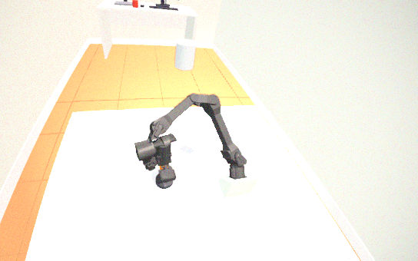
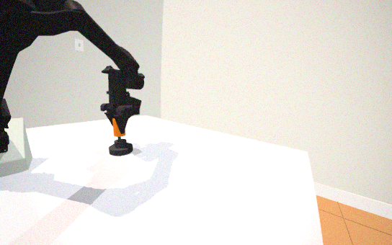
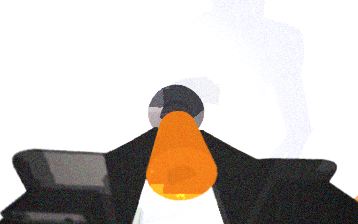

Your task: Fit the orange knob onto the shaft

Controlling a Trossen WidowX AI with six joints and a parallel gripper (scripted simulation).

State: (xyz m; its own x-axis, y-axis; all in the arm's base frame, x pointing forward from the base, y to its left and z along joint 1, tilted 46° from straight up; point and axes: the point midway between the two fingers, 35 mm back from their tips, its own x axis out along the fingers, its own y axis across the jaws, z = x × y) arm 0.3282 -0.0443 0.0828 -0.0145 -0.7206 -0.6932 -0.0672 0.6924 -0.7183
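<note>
The orange knob [image 2: 117,129] [image 3: 180,150] is held upright between the fingers of my gripper [image 2: 120,130], which is shut on it. In the exterior view the knob's lower end is right above the dark shaft [image 2: 119,138], a short piece of which shows between knob and pedestal. Whether the tip touches or enters the hole cannot be told. The dark round pedestal [image 2: 120,149] [image 1: 164,183] [image 3: 175,95] stands on the white table. In the wrist view the knob hides the shaft. In the top view a finger hides most of the knob [image 1: 161,167]. The shaft's flat side is not visible.
The arm's pale base block [image 1: 237,186] [image 2: 14,158] stands on the white table [image 1: 192,230] [image 2: 234,187], beside the pedestal. The arm arches above the table. A desk [image 1: 150,11] and a white bin [image 1: 184,55] stand far off on the floor.
</note>
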